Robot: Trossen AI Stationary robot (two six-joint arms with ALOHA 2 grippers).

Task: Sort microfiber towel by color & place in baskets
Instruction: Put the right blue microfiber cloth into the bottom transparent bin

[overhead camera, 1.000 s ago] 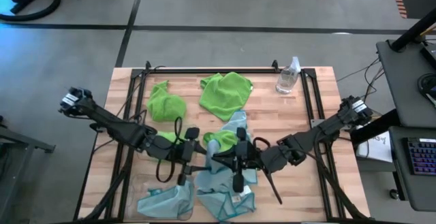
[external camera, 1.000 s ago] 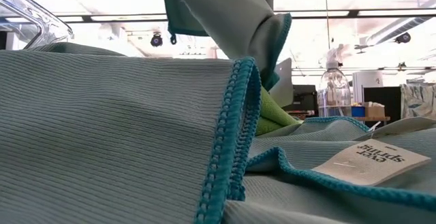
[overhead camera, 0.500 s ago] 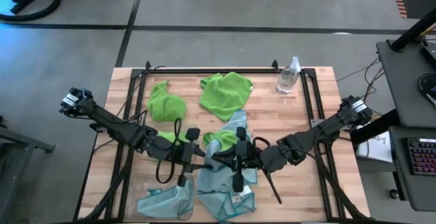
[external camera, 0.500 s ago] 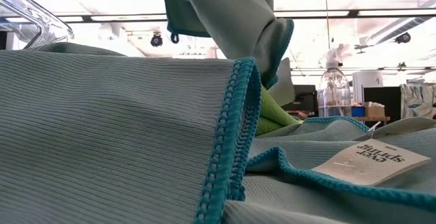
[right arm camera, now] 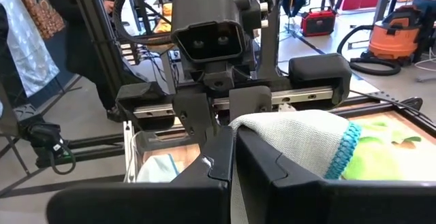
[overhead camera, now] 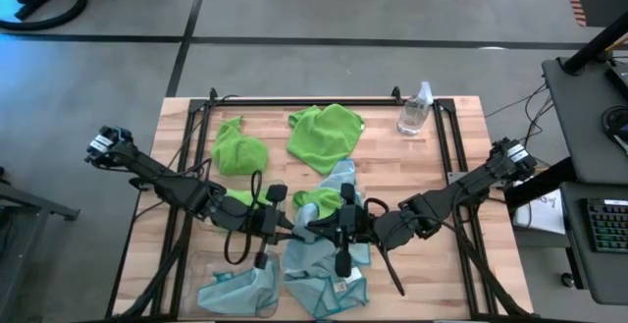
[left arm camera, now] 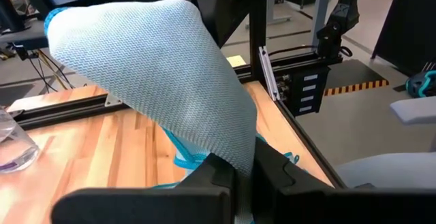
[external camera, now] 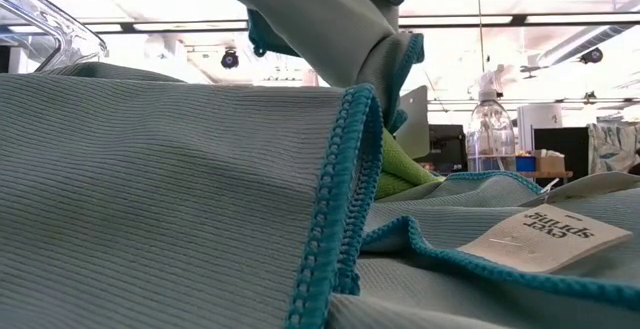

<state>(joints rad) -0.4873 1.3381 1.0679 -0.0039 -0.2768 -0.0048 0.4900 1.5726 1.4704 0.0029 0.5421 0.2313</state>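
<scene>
A pale blue towel point(overhead camera: 339, 190) lies down the middle of the table, and its lifted part point(external camera: 330, 19) is held between my two grippers. My left gripper point(overhead camera: 287, 228) and my right gripper point(overhead camera: 316, 228) face each other close together, both shut on it. A tagged blue towel point(external camera: 545, 234) lies at the near edge. Another blue towel point(overhead camera: 235, 289) lies in a clear basket point(overhead camera: 206, 264) at the near left. Two green towels point(overhead camera: 238, 149) point(overhead camera: 326, 132) lie at the far side, and a third point(overhead camera: 319, 202) shows beside the blue one. I cannot make out the second basket. My left gripper pinches a fold of the blue towel point(left arm camera: 235, 152) between its two fingers, level, from the table's left. The cloth arches up and away from the fingers point(left arm camera: 150, 67), lifted off the table there. My right gripper pinches the blue towel point(right arm camera: 272, 132) between its two fingers, level, from the table's right, close to the teal stitched hem point(right arm camera: 344, 146). The cloth bulges beside the fingers, lifted clear at that spot.
A clear spray bottle point(overhead camera: 415, 110) stands at the far right. Black rails point(overhead camera: 314, 100) run along the table's far edge and sides. Bare wood lies at the right, around point(overhead camera: 422, 176). The basket's rim point(external camera: 50, 19) shows in the low view.
The lifted part of the blue towel has shifted a little and bunched closer between the two grippers. My right gripper has stayed where it was. My left gripper has just closed on the cloth; my right one stays shut.
</scene>
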